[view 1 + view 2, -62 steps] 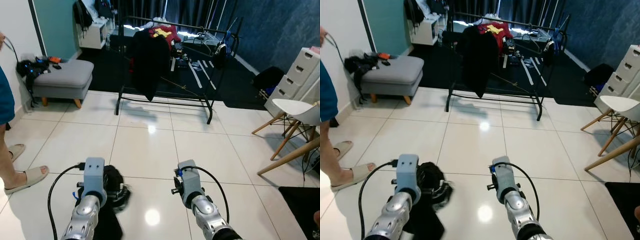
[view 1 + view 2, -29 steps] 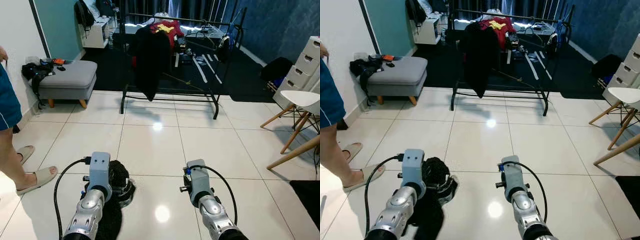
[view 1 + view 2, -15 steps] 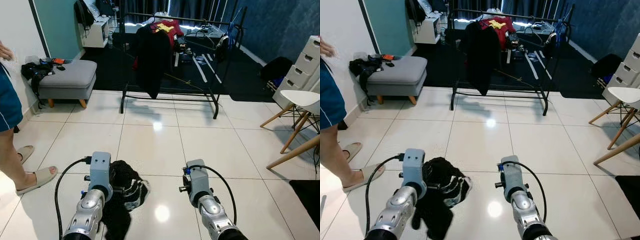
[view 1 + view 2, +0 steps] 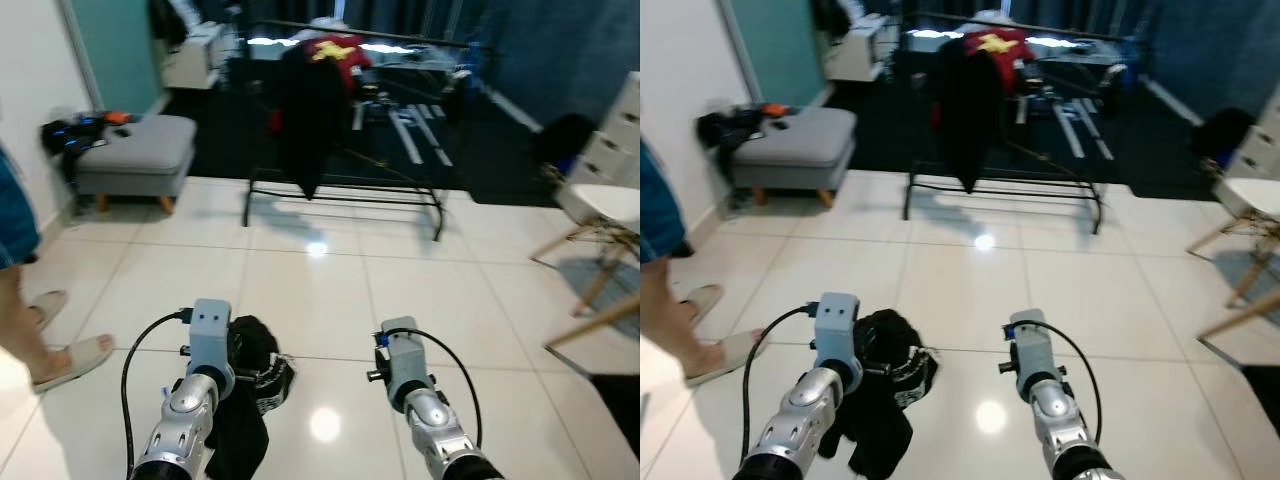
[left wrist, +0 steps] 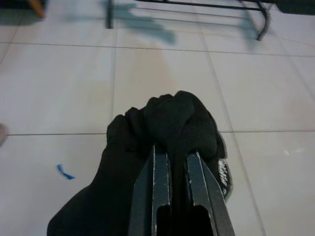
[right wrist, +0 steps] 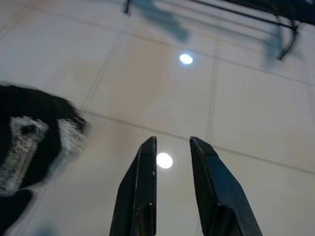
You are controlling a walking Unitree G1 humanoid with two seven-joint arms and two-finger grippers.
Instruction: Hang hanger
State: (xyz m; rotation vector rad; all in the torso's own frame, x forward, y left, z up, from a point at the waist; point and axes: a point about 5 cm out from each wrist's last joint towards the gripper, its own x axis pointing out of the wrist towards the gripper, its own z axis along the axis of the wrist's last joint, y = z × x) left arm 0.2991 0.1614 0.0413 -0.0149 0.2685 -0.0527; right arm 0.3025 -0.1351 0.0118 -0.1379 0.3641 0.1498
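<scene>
In the eye views, the clothes rack (image 4: 340,110) was recorded at upper centre, straight ahead and well apart from both arms across glossy white tiled floor (image 4: 300,290), with a grey ottoman (image 4: 135,150) at upper left. In the left wrist view, the left gripper (image 5: 173,162) was found clamped on a bunched black garment (image 5: 167,120); no hanger could be made out within it. In the right wrist view, the right gripper (image 6: 172,145) was seen parted and empty, the garment lying at the frame's left edge.
</scene>
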